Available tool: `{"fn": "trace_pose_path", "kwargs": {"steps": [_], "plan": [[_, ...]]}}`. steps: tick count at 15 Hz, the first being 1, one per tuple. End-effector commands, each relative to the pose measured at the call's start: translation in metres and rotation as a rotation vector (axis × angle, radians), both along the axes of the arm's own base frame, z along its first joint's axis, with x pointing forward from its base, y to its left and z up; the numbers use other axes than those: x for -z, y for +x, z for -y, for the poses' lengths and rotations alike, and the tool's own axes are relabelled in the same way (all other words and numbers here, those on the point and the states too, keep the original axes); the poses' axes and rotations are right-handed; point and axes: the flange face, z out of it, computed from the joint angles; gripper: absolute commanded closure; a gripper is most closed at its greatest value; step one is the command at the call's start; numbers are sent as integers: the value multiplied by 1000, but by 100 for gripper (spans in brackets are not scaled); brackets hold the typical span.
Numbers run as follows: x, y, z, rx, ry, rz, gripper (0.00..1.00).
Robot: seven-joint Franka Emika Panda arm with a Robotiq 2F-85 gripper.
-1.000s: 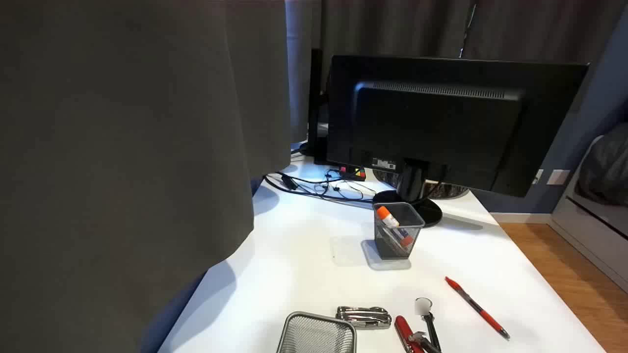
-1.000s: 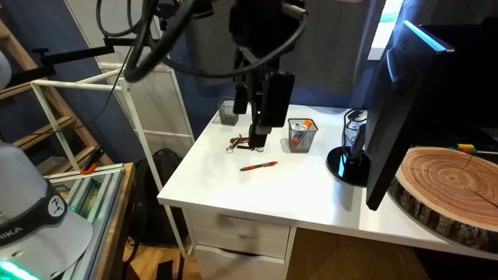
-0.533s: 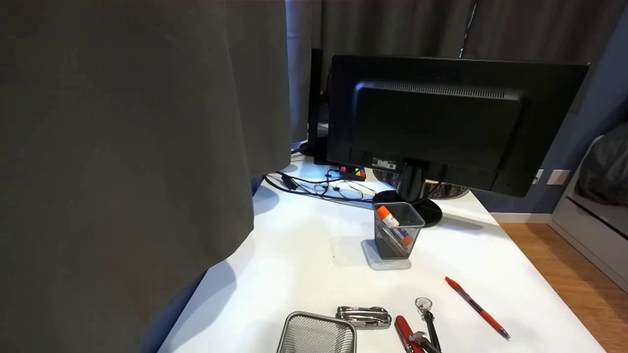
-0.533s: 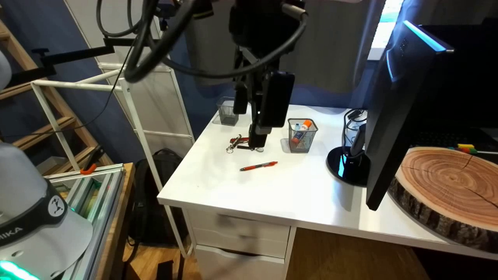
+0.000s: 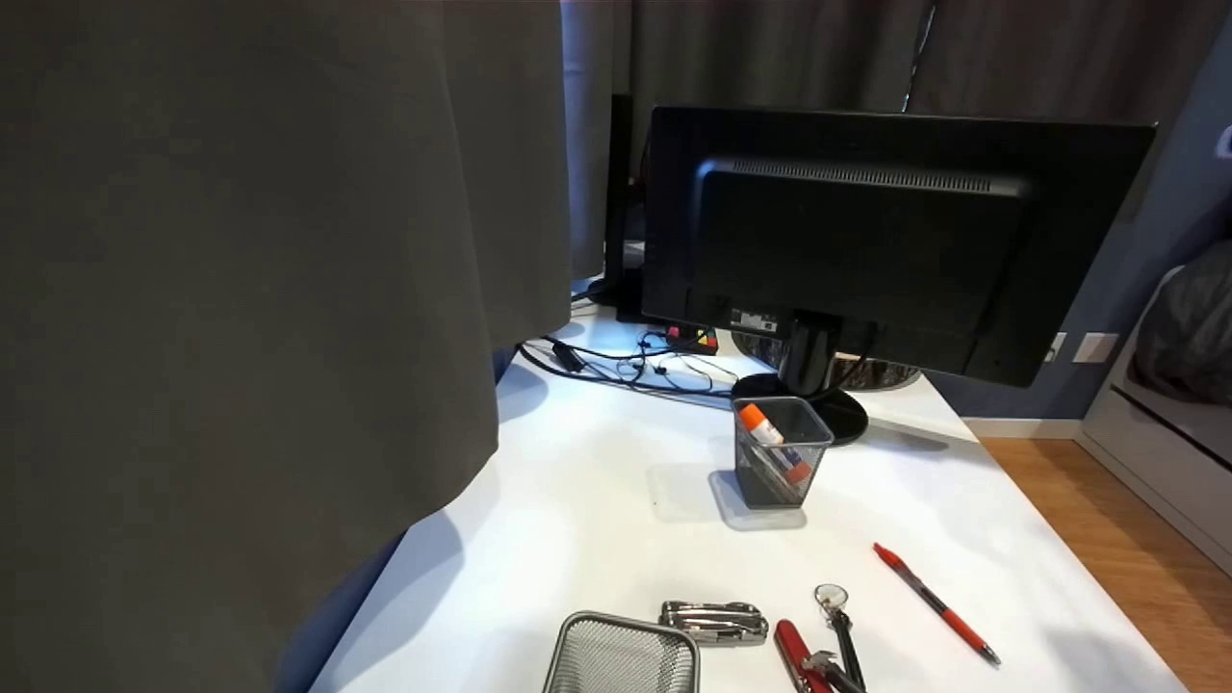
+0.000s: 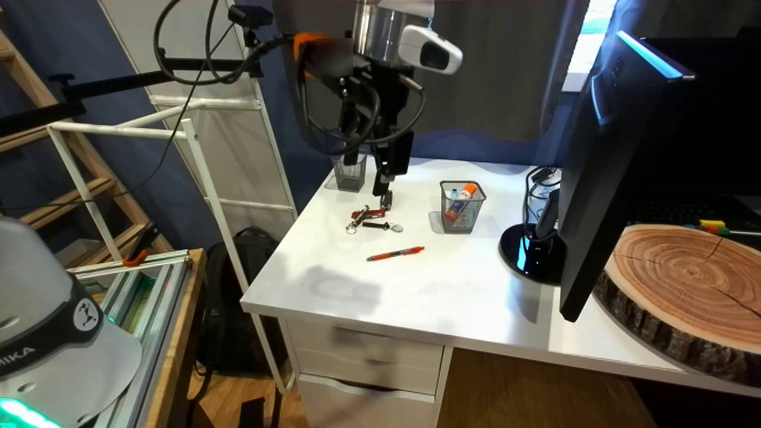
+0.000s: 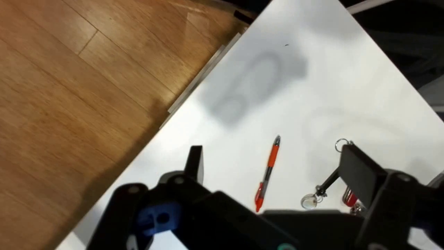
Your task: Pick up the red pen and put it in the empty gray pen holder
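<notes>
Overhead, the gripper [image 7: 276, 164] has its jaws spread wide; in the wrist view the pen [image 7: 267, 173] shows between them, lying on the desk [image 7: 225, 149] below. In an exterior view, past the pen, lie the red tool [image 6: 376, 214] and, well apart from it, the dark box [image 6: 468, 220] with an orange-capped tube [image 6: 468, 191] tilted inside. Farther still, near the desk's back corner, the gray holder [image 6: 349, 178] stands upright, partly hidden by the gripper.

Metal-mesh gray pen holder [image 5: 624, 662], smooth plastic red pen [image 7: 267, 173], matt cloth curtain [image 5: 241, 289], rough-barked wood slab [image 6: 686, 279]
</notes>
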Motion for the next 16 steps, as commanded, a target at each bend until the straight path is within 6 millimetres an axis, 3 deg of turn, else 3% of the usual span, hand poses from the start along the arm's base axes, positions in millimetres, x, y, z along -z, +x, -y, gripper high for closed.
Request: {"fn": "trace_pose_path", "kwargs": {"steps": [1, 3, 5, 6, 8, 16], "plan": [[67, 20, -46, -48, -47, -6, 0], [106, 25, -63, -71, -90, 23, 0], [130, 31, -67, -58, -88, 29, 0], [112, 17, -61, -66, -82, 24, 0], [134, 23, -63, -63, -78, 11, 0], [159, 47, -83, 140, -38, 217, 0]]}}
